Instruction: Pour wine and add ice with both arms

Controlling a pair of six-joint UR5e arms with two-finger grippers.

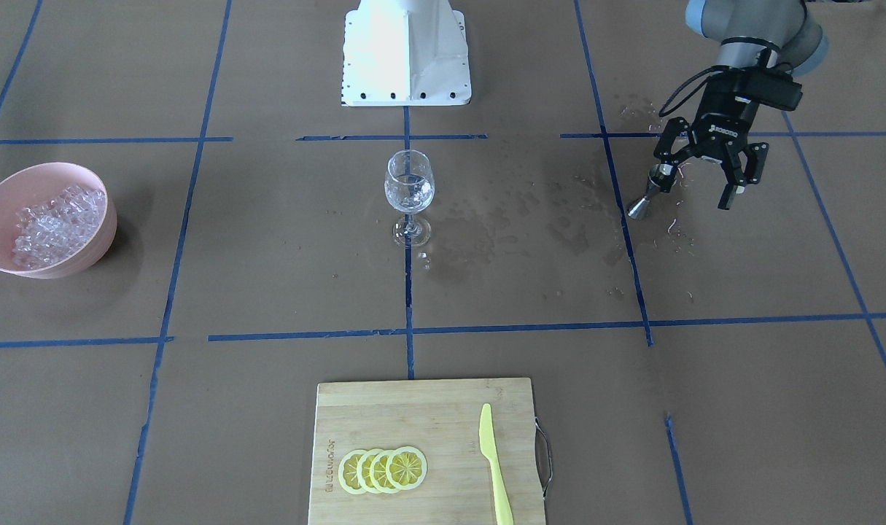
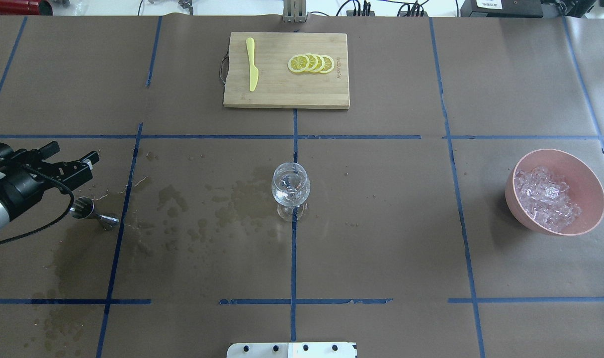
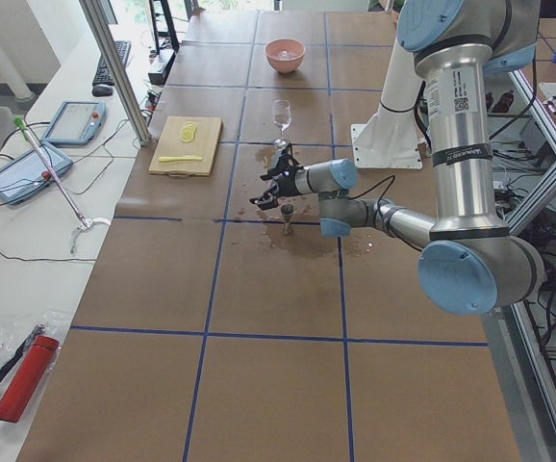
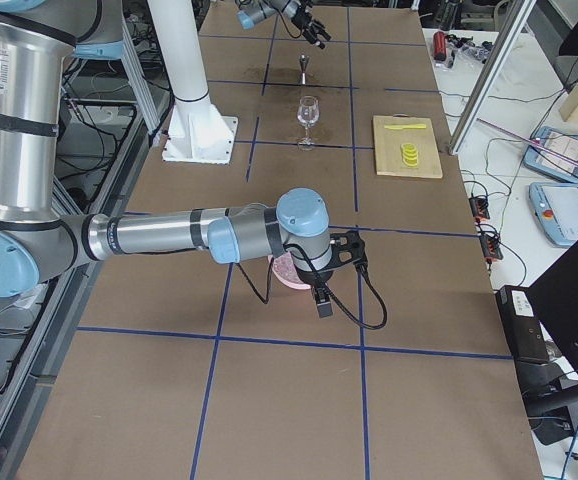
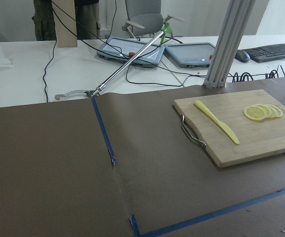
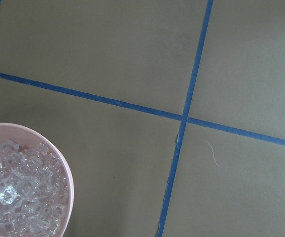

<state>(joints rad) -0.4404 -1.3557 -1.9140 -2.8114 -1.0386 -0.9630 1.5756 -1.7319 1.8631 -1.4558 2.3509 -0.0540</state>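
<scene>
A wine glass [image 1: 409, 186] stands at the table's middle with a little clear wine in its bowl [image 2: 291, 185]. Ice [image 2: 545, 195] fills a pink bowl [image 2: 591, 175]; the ice [image 6: 19, 195] also shows at the right wrist view's lower left. My left gripper [image 1: 699, 184] hangs open above the table, with nothing between its fingers. A steel jigger [image 1: 648, 195] stands upright beside it, apart from the fingers. My right gripper [image 4: 331, 272] hovers over the pink bowl [image 4: 287, 272] and shows only in the exterior right view; it is open.
A wooden cutting board [image 2: 282, 94] at the far edge carries lemon slices [image 2: 311, 63] and a yellow knife [image 2: 252, 69]. Wet stains [image 2: 222, 199] spread between the jigger [image 2: 92, 213] and the glass. The robot's white base [image 1: 406, 55] stands behind the glass.
</scene>
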